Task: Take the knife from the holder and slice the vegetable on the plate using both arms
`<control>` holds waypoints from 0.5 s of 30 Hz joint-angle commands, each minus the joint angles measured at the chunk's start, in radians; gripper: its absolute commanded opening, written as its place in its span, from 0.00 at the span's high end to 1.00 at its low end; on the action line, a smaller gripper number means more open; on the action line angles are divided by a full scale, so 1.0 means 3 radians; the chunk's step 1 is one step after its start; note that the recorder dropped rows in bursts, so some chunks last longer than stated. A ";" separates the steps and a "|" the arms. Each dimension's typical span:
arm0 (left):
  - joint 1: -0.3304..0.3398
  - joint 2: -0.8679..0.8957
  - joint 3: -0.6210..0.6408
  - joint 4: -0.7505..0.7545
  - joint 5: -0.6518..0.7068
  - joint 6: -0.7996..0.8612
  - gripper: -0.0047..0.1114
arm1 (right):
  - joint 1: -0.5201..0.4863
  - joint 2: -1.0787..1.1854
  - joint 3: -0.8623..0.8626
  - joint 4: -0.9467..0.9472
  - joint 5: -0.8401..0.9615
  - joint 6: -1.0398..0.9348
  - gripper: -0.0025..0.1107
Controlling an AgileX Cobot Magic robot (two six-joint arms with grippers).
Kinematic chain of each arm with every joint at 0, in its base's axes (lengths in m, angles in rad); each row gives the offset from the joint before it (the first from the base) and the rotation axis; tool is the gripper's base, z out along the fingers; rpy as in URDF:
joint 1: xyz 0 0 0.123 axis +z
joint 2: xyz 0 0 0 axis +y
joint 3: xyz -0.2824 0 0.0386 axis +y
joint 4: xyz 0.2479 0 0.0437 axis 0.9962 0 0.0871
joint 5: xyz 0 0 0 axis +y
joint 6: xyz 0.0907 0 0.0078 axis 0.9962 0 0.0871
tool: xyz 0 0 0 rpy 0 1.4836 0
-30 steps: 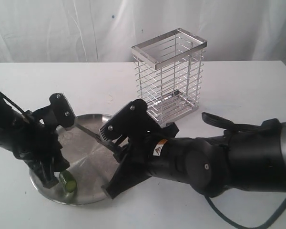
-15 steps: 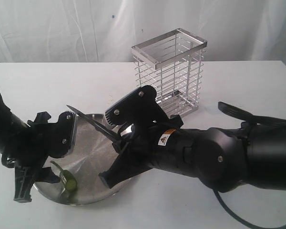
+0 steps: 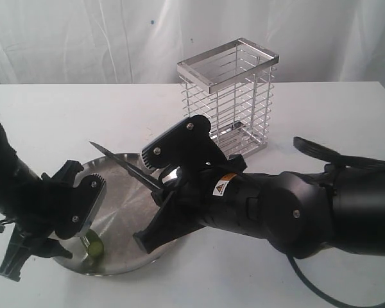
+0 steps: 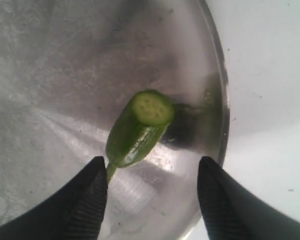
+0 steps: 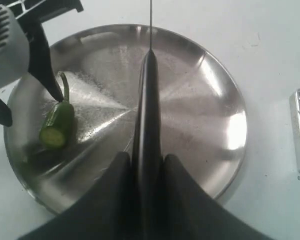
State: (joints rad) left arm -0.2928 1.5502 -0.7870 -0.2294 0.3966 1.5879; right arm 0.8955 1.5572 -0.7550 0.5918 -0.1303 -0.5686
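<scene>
Your left gripper (image 4: 152, 167) sits low over the near-left part of the steel plate (image 3: 125, 212), its two fingers spread wide apart and gripping nothing. The green chilli (image 4: 140, 127) lies on the plate just ahead of that gap, close to the near-left rim. One end is cut flat, showing pale seeds. Its thin stem points back toward one finger (image 4: 87, 200), and from the right wrist view that fingertip stands right at the stem; you cannot tell whether it touches.

Your right gripper (image 5: 146, 160) is pinched on the black knife (image 3: 119, 163), clamping the handle between both fingers. The dark blade points away to the far left and tilts upward, raised above the middle of the plate. It is clear of the chilli, which lies well to its left.

The chrome wire holder (image 3: 231, 102) stands upright on the white table (image 3: 321, 109), beyond the plate toward the far right, with nothing visible inside it.
</scene>
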 commanded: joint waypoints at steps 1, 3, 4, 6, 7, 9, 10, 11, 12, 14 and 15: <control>0.0007 0.0125 0.0027 -0.0330 -0.0139 0.0295 0.46 | 0.0000 -0.0036 -0.0003 0.0002 -0.0021 -0.0032 0.98; 0.0007 0.0186 0.0027 -0.0486 -0.0179 0.0420 0.46 | 0.0000 -0.0036 -0.0003 0.0002 -0.0021 -0.0032 0.98; 0.0007 0.0222 0.0027 -0.0566 -0.0206 0.0486 0.46 | 0.0000 -0.0036 -0.0003 0.0002 -0.0021 -0.0032 0.98; 0.0007 0.0326 0.0027 -0.0797 -0.0251 0.0638 0.46 | 0.0000 -0.0036 -0.0003 0.0002 -0.0021 -0.0032 0.98; 0.0007 0.0355 0.0027 -0.0870 -0.0301 0.0637 0.48 | 0.0000 -0.0036 -0.0003 0.0002 -0.0021 -0.0032 0.98; 0.0007 0.0394 0.0027 -0.1051 -0.0398 0.0482 0.59 | 0.0000 -0.0036 -0.0003 0.0002 -0.0015 -0.0032 0.98; 0.0007 0.0394 0.0027 -0.1069 -0.0484 0.0213 0.70 | 0.0000 -0.0036 -0.0003 0.0002 -0.0015 -0.0032 0.98; 0.0007 0.0394 0.0027 -0.1069 -0.0583 -0.0012 0.75 | 0.0000 -0.0036 -0.0003 0.0002 -0.0015 -0.0032 0.98; 0.0007 0.0394 0.0027 -0.1069 -0.0850 -0.0615 0.81 | 0.0000 -0.0036 -0.0003 0.0002 -0.0015 -0.0032 0.98; 0.0007 0.0394 0.0021 -0.1069 -0.1134 -0.1152 0.81 | 0.0000 -0.0036 -0.0003 0.0002 -0.0015 -0.0032 0.98; 0.0007 0.0394 0.0021 -0.1069 -0.1219 -0.1322 0.81 | 0.0000 -0.0036 -0.0003 0.0002 -0.0023 -0.0032 0.98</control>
State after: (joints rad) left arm -0.2928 1.6713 -0.7870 -0.5303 0.0747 1.3236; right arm 0.8955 1.5572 -0.7550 0.5918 -0.1303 -0.5686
